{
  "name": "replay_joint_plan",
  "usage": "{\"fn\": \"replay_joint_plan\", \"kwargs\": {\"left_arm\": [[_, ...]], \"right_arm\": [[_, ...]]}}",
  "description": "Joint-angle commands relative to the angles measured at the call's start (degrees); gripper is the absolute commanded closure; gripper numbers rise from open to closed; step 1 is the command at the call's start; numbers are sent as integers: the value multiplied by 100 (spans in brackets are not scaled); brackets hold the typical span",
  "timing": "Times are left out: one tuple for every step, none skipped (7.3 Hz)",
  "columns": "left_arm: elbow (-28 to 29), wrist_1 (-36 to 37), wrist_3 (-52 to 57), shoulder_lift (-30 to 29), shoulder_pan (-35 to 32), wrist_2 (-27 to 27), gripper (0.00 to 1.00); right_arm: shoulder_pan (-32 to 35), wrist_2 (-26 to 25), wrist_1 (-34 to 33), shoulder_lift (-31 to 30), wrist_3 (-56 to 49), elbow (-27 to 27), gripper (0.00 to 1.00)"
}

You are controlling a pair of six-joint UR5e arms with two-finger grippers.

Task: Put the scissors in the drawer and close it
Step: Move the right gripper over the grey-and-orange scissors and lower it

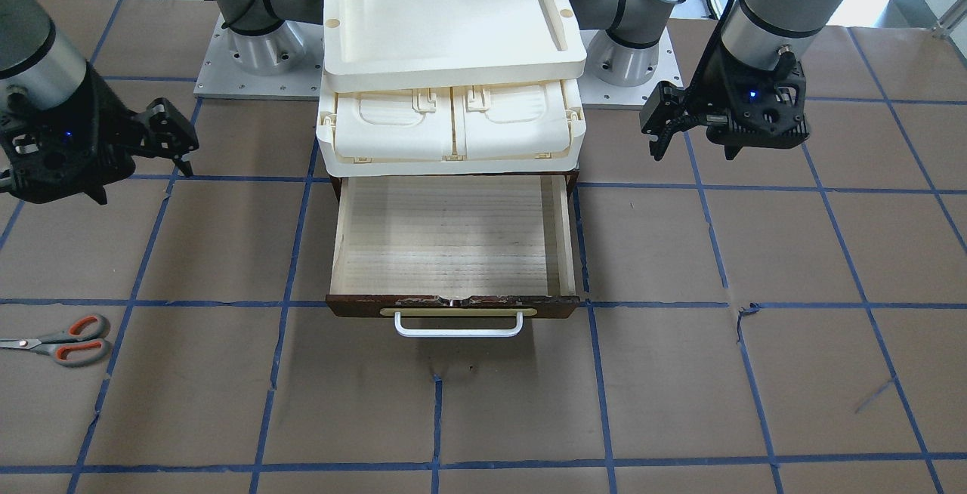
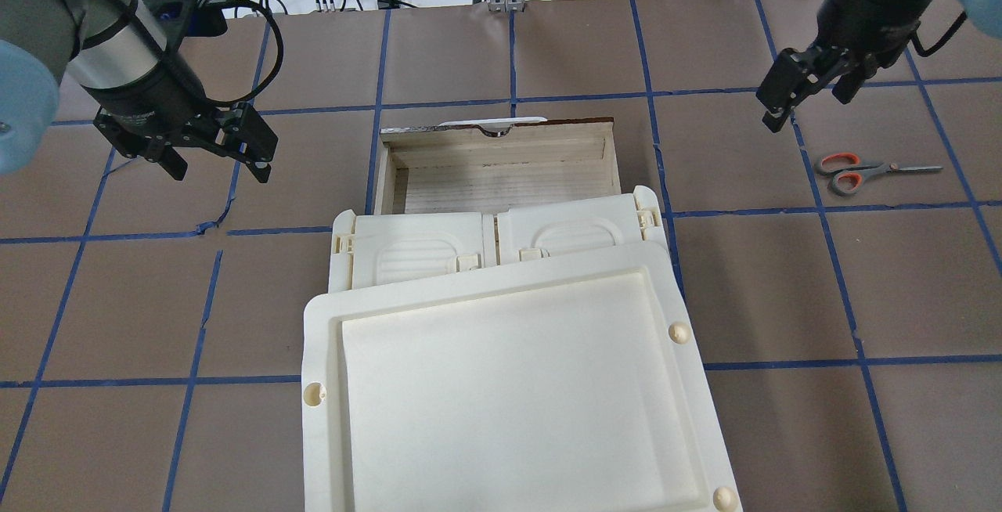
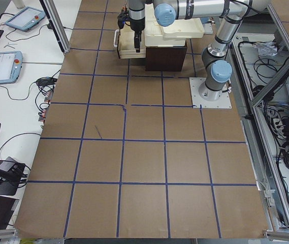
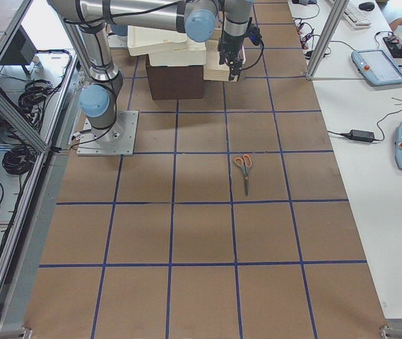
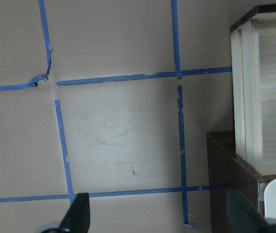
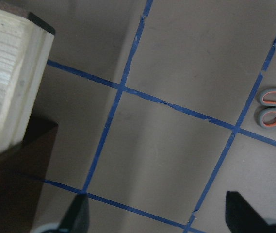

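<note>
Pale-wood drawer (image 1: 449, 237) stands pulled open under the cream case (image 1: 452, 131). The scissors (image 2: 869, 171) lie flat, well off to its right-arm side. Flanking the drawer, left gripper (image 2: 219, 171) and right gripper (image 2: 806, 105) hover with fingers spread. The right wrist view shows only the scissors' orange-lined loops; the overhead view shows the blades too.

Brown paper (image 1: 680, 388), marked into squares by blue tape (image 1: 437, 433), covers the whole table. A white bench (image 4: 384, 183) alongside carries a teach pendant (image 4: 379, 67) and a black power adapter (image 4: 362, 134), near an aluminium post (image 4: 326, 37).
</note>
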Motion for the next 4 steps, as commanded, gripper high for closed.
{"fn": "replay_joint_plan", "kwargs": {"left_arm": [[0, 0, 1, 0, 0, 4, 0], [0, 0, 1, 0, 9, 4, 0], [0, 0, 1, 0, 9, 4, 0], [0, 0, 1, 0, 9, 4, 0]], "right_arm": [[-602, -85, -1035, 296, -2190, 401, 0], [-908, -51, -1292, 603, -3025, 402, 0], [-1268, 2, -1652, 841, -3791, 402, 0], [-1472, 11, -2108, 1122, -4546, 393, 1]]}}
